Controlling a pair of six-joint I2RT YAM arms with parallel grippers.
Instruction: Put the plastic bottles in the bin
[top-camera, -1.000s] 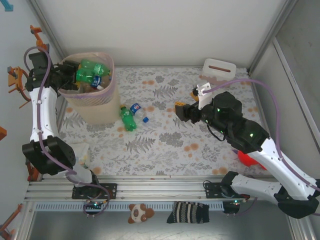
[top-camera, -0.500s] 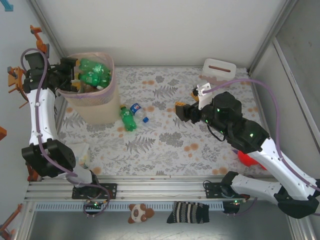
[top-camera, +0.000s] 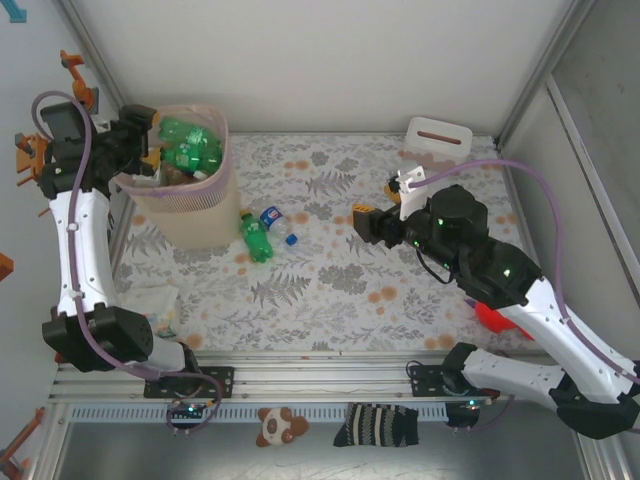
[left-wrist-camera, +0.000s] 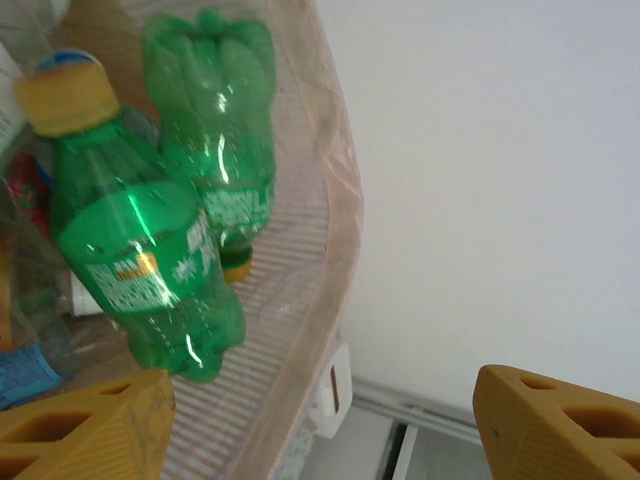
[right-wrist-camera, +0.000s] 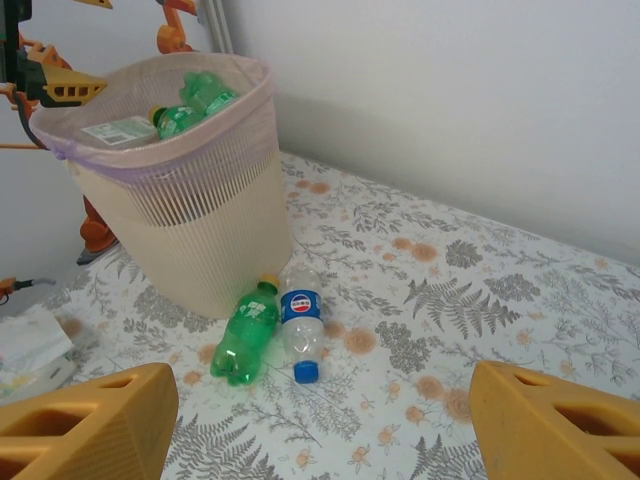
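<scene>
top view: the bin (top-camera: 190, 222) sits upper left, the left end effector (top-camera: 150, 142) spread wide at its rim, the right end effector (top-camera: 370, 198) spread wide mid-frame. left wrist: two green bottles (left-wrist-camera: 150, 260) lie inside the bin. right wrist: a green bottle (right-wrist-camera: 243, 345) and a blue-labelled bottle (right-wrist-camera: 300, 322) lie on the worktop (right-wrist-camera: 520, 300) beside it.

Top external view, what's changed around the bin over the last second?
The left gripper, open, has risen a little at the left rim of the tall beige perforated bin. The green plastic bottles atop its pile shifted slightly. No grab is visible. Unchanged: the right gripper, open above the table, and the green bottle and clear blue-labelled bottle lying beside the bin.
</scene>
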